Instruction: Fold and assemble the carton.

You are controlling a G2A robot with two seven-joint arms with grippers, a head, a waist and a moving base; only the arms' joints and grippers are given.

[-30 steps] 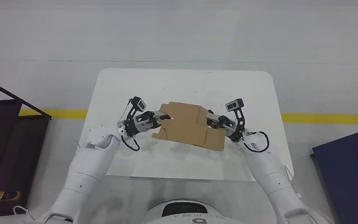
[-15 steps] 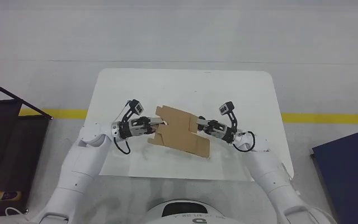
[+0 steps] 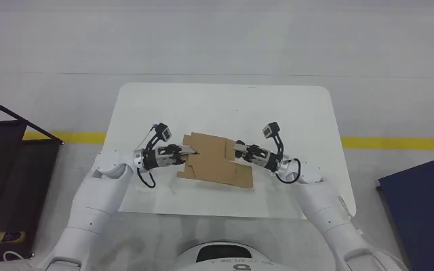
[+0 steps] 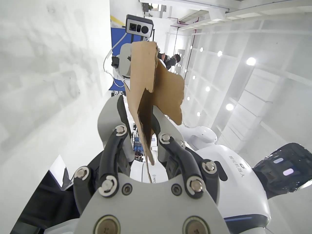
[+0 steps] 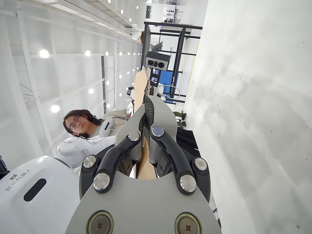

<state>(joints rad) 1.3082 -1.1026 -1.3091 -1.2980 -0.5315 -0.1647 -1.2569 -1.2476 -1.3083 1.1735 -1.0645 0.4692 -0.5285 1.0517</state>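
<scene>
From the top view, the carton (image 3: 215, 160) hangs over the middle of the table (image 3: 291, 108), lifted between the two arms. The left gripper (image 3: 186, 154) is at one end and the right gripper (image 3: 234, 150) at the other. It looks like a mostly flat blank, so I judge the work to be at an early stage.

In the left wrist view, the left gripper (image 4: 146, 135) has its fingers pinched on the carton (image 4: 156, 83) by an edge. Two cardboard layers part a little beyond the grip, and one flap juts out.

In the right wrist view, the right gripper (image 5: 146, 115) has its fingers clamped tight on the carton (image 5: 139, 88), seen edge-on.

Still to do, as I judge it: opening the walls into a box and folding in the flaps
</scene>
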